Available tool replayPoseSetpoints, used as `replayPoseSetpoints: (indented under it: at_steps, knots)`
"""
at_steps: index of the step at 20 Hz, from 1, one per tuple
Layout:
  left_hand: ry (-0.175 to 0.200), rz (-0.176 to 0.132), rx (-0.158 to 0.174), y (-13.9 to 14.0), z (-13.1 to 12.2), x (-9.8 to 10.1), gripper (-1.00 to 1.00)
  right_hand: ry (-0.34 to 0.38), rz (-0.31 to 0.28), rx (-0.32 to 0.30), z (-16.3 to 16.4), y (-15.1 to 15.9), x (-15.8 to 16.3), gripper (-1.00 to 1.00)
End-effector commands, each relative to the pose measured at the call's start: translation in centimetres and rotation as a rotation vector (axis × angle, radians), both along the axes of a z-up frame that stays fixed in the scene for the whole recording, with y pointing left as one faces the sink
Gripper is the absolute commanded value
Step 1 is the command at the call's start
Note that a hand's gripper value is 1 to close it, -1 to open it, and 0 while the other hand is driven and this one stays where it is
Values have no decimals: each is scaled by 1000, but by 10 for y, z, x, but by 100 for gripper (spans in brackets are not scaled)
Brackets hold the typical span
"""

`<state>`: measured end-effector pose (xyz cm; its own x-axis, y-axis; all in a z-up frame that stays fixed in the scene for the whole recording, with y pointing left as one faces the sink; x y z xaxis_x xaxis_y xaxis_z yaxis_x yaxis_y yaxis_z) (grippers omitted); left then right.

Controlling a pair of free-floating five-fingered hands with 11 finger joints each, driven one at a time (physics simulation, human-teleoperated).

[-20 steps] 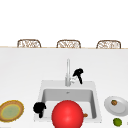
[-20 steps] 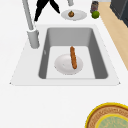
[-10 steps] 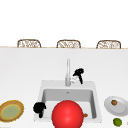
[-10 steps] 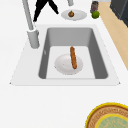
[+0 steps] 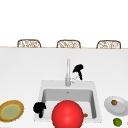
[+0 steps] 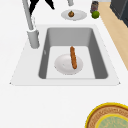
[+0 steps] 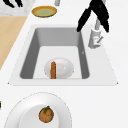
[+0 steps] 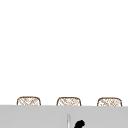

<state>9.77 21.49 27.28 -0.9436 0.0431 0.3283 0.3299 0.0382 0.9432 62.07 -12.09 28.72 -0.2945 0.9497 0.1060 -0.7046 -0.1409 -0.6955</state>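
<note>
Behind the sink, the right hand hovered open-fingered beside the faucet, whose rigid, slick lever looked best pinched at its tip.

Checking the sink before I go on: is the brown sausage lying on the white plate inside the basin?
Yes, the brown sausage lies across the white plate on the grey basin floor.

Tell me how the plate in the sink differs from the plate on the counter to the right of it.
The plate in the sink lies down in the basin and carries a long sausage across it; the plate on the counter sits up on the worktop and holds a small round brown fruit. In the right side view the counter plate looks bigger, being nearer. Both are white and round.
</note>
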Motion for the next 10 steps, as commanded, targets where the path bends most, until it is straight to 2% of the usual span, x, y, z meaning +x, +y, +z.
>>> replayPoseSetpoints:
  at_steps: [1, 5, 6, 10]
  knots:
    - [0, 0, 0, 0, 0, 0, 0, 0, 16, -14, -3, 10, 28, -100]
    - [0, 0, 0, 0, 0, 0, 0, 1, 10, -32, -18, 16, 61, -100]
    - [0, 0, 0, 0, 0, 0, 0, 15, 21, -17, -24, 13, 69, -100]
    - [0, 0, 0, 0, 0, 0, 0, 33, 54, -27, -49, 6, 93, -100]
